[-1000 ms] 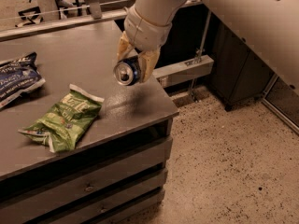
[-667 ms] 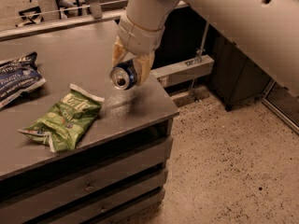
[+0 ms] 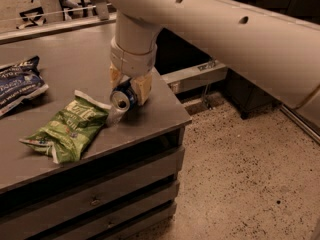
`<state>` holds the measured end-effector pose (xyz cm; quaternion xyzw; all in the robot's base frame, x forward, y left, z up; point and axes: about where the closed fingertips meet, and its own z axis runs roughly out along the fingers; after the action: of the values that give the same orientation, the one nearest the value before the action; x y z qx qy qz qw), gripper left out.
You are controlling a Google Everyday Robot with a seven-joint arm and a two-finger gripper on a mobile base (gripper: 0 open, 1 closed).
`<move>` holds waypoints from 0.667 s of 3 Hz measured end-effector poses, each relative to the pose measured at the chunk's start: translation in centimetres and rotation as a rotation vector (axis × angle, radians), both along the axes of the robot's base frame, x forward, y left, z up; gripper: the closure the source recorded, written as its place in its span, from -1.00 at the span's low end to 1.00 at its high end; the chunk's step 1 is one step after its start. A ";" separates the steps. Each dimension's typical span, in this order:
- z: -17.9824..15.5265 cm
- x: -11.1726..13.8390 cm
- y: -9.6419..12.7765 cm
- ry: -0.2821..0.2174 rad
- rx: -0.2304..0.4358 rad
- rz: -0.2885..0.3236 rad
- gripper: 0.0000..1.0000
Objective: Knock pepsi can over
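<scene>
The pepsi can (image 3: 122,97) is dark blue with a silver top. It is tipped on its side, its top facing the camera, just above the grey tabletop (image 3: 75,64) near the right end. My gripper (image 3: 129,86) hangs from the big white arm and is shut on the pepsi can, with pale fingers (image 3: 142,87) on either side of it. The can's lower edge is close to the table and next to the green snack bag (image 3: 70,128).
A blue crinkled snack bag (image 3: 17,83) lies at the table's left. The table's right edge (image 3: 175,104) drops to a speckled floor (image 3: 240,174). Drawers sit below the tabletop. Dark cabinets stand behind the arm.
My gripper has moved left and down with the tilted can, from above the table's right corner to just beside the green bag, close to the surface.
</scene>
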<state>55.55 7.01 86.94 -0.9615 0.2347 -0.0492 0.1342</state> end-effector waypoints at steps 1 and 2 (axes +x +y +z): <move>-2.0 0.0 0.3 0.040 -0.036 0.016 0.66; -3.0 0.0 0.1 0.080 -0.062 0.024 0.20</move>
<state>55.52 7.14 83.90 -0.9692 0.2267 -0.0165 0.0952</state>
